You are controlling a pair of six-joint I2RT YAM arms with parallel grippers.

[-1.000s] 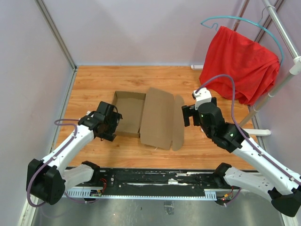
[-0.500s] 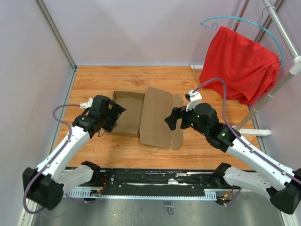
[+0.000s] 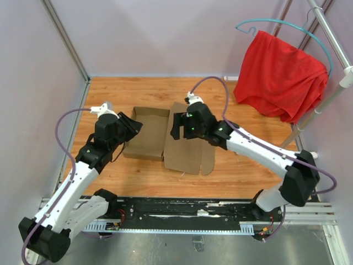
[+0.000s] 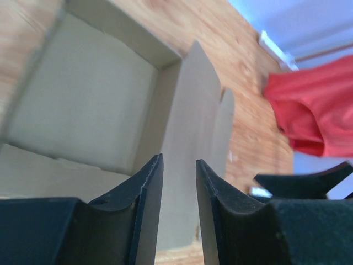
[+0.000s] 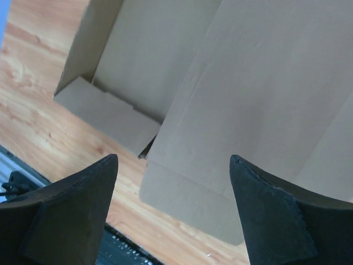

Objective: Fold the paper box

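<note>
Right under the right gripper point(image 5: 174, 160), fingers wide, lies the lid point(image 5: 248, 83) of the box point(image 3: 148, 135), running near-to-far; left gripper point(image 4: 179, 160), narrow and empty, hovers at its left wall.

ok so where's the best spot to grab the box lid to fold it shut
Take the lid panel at its free right edge, by the tuck flap, coming in from the right. It lies open and flat, hinged along the right wall of the tray, so that outer edge is probably the only one that can lift and swing over.
</note>
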